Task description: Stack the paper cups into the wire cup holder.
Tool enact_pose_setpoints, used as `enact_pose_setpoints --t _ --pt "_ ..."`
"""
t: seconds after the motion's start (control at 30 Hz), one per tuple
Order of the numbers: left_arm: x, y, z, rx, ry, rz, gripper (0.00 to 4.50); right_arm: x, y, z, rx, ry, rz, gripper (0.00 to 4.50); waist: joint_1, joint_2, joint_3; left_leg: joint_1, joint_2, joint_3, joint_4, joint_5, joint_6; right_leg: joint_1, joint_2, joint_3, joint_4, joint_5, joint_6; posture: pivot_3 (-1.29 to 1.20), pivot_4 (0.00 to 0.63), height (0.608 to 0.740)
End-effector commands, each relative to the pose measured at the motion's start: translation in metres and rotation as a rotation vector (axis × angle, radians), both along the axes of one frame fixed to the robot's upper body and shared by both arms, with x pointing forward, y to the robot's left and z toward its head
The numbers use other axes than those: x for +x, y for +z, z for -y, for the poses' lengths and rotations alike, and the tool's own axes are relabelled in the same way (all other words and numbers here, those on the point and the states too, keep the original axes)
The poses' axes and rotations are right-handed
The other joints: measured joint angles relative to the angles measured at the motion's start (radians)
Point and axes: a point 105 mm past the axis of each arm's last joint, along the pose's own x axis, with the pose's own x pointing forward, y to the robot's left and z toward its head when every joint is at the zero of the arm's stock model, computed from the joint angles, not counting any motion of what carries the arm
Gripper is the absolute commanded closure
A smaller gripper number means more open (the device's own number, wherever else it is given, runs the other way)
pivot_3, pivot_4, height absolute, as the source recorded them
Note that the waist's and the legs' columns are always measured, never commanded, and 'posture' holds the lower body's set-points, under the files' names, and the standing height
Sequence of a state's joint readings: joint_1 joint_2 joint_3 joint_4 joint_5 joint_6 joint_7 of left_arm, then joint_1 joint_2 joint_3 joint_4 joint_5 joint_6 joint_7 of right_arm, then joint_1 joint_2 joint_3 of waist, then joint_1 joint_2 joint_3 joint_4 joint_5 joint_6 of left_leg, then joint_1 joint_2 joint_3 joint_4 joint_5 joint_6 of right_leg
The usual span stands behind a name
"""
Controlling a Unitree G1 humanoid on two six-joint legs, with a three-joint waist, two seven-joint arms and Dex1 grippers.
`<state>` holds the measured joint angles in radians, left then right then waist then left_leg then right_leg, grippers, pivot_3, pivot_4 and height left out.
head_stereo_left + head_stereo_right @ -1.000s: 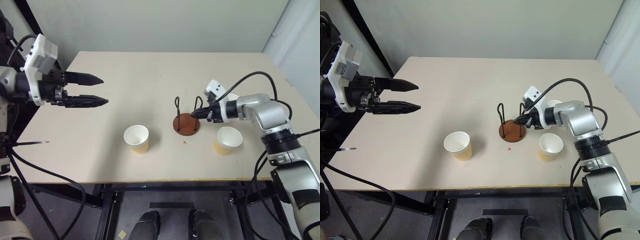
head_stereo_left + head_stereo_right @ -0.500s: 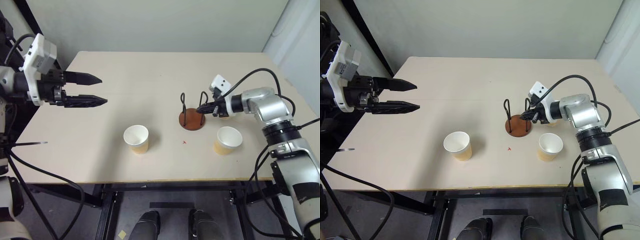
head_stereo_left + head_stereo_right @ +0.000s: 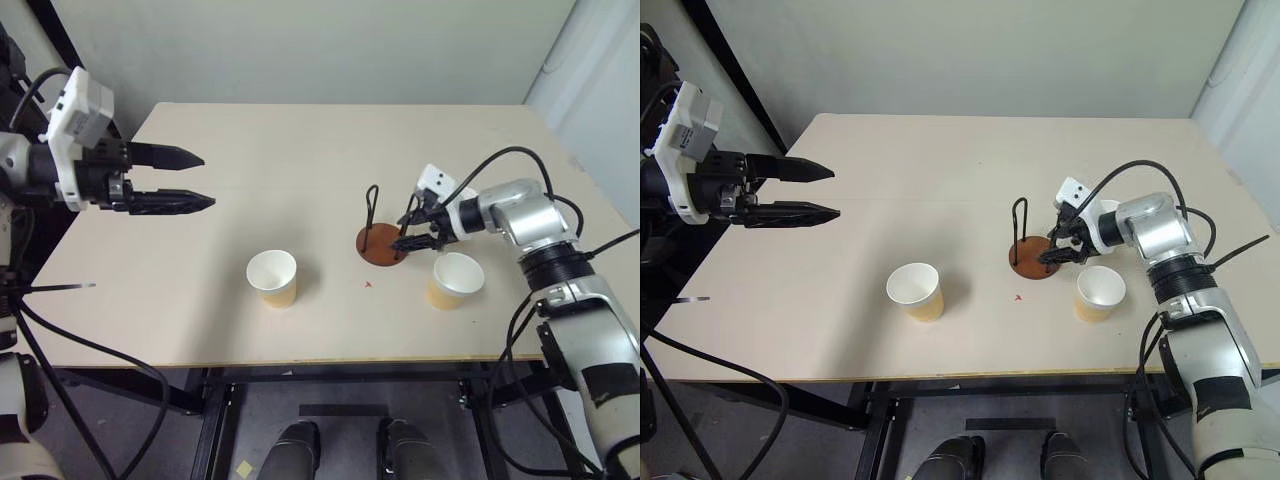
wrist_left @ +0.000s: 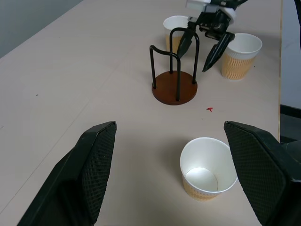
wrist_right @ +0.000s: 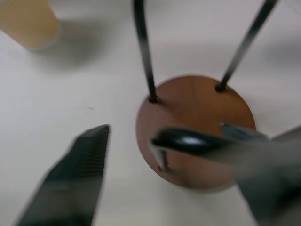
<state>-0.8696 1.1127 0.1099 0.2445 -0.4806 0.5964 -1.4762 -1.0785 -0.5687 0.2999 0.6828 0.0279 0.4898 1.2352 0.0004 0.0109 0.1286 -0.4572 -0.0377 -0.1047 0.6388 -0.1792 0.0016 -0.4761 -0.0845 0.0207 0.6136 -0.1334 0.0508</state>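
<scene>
Held up over the table's (image 3: 200,320) left edge, the left gripper (image 3: 190,180) has its two black fingers spread apart with nothing between them, tips aimed across the tabletop toward the right. Below and to the right of those tips, well apart from them, one paper cup (image 3: 272,277) stands upright on the table, mouth up, its white inside showing; in the left wrist view the same cup (image 4: 208,168) sits between the two finger pads and ahead of them, touching neither.

Further right stands the wire cup holder (image 3: 381,237), its reddish-brown disc flat on the table and its black wire loops upright, with no cup in it. A small red mark (image 3: 368,284) lies on the table just in front of the disc.

At the holder's right side is the right gripper (image 3: 413,229), pointing down and to the left, fingers parted and holding nothing. In the left wrist view one fingertip (image 4: 184,45) is at the farther wire loop and the other (image 4: 215,51) hangs clear of the holder; whether any finger touches the wire cannot be told.

Just in front of and right of this gripper a second paper cup (image 3: 455,280) stands upright. A third cup (image 4: 175,32) stands behind the gripper, largely hidden by it.
</scene>
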Motion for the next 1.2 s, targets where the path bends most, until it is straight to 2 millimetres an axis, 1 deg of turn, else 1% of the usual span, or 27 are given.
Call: enact_pose_setpoints --t 0.03,0.17,0.3,0.43,0.5,0.57,0.67,0.87,1.0,1.1,1.2 --pt "-0.004 0.012 0.002 -0.001 -0.013 0.056 0.57 0.011 0.022 0.009 -0.023 -0.035 0.098 0.04 0.0 0.0 0.0 0.0 0.0 0.0 0.0 0.0 0.0 0.0 0.0 0.0 0.0 0.0 0.0 0.0 0.15 0.74" --pt "-0.002 0.011 0.002 -0.003 -0.012 0.058 0.57 0.017 0.034 0.014 -0.004 -0.066 0.137 0.04 -0.001 0.0 0.0 0.0 0.0 0.0 0.0 0.0 0.0 -0.001 0.0 0.0 0.0 0.0 0.0 0.0 0.15 0.74" --pt "0.001 0.01 0.003 -0.006 -0.015 0.06 0.57 0.022 0.039 0.011 0.017 -0.081 0.157 0.04 -0.001 0.0 0.0 0.0 0.0 0.0 0.0 0.0 -0.001 -0.001 0.0 0.0 0.001 0.0 -0.001 0.0 0.15 0.74" --pt "0.002 0.01 0.004 -0.007 -0.021 0.062 0.57 0.022 0.042 0.007 0.029 -0.073 0.156 0.04 0.0 0.0 0.0 0.0 0.0 0.0 0.0 -0.001 -0.001 -0.001 0.0 0.0 0.0 0.0 -0.001 0.0 0.15 0.74" --pt "0.003 0.01 0.005 -0.008 -0.024 0.062 0.57 0.018 0.041 0.007 0.026 -0.054 0.138 0.04 0.0 0.0 0.0 0.0 0.0 0.0 0.0 -0.001 -0.001 -0.001 0.0 0.0 0.0 0.0 -0.001 0.0 0.15 0.74" --pt "0.003 0.01 0.005 -0.008 -0.025 0.061 0.57 0.011 0.039 0.011 0.003 -0.02 0.112 0.04 0.0 0.0 0.0 0.0 0.0 0.0 0.0 -0.001 -0.002 -0.001 0.0 0.0 0.0 0.0 -0.001 0.0 0.15 0.74" --pt "0.003 0.009 0.005 -0.007 -0.027 0.059 0.57 0.001 0.041 0.021 -0.024 0.007 0.091 0.04 0.002 0.0 0.0 -0.001 0.0 0.0 0.0 -0.001 -0.001 -0.001 0.0 -0.001 0.0 0.0 -0.001 0.0 0.15 0.74" --pt "0.005 0.008 0.006 -0.009 -0.028 0.061 0.57 -0.005 0.052 0.035 -0.038 -0.008 0.1 0.04 0.001 0.0 0.0 -0.002 0.0 0.0 0.0 -0.001 -0.001 -0.001 0.0 -0.001 0.0 0.0 -0.001 0.0 0.15 0.74" --pt "0.006 0.008 0.008 -0.009 -0.034 0.061 0.57 -0.013 0.057 0.043 -0.058 0.005 0.099 0.04 0.001 0.0 0.0 -0.001 0.001 0.0 0.0 0.0 -0.001 -0.001 0.0 -0.002 0.001 0.0 -0.001 0.0 0.15 0.74" --pt "0.006 0.009 0.008 -0.011 -0.038 0.06 0.57 -0.022 0.068 0.05 -0.064 0.022 0.107 0.04 0.0 0.0 0.0 -0.001 0.001 0.0 0.0 0.0 -0.001 -0.001 0.0 -0.002 0.002 0.0 -0.001 0.0 0.15 0.74" --pt "0.006 0.009 0.008 -0.012 -0.04 0.06 0.57 -0.019 0.078 0.058 -0.085 -0.006 0.155 0.04 0.0 0.0 0.0 -0.001 0.001 0.0 0.0 0.001 -0.001 -0.001 0.0 -0.002 0.001 0.0 -0.001 0.0 0.15 0.74"
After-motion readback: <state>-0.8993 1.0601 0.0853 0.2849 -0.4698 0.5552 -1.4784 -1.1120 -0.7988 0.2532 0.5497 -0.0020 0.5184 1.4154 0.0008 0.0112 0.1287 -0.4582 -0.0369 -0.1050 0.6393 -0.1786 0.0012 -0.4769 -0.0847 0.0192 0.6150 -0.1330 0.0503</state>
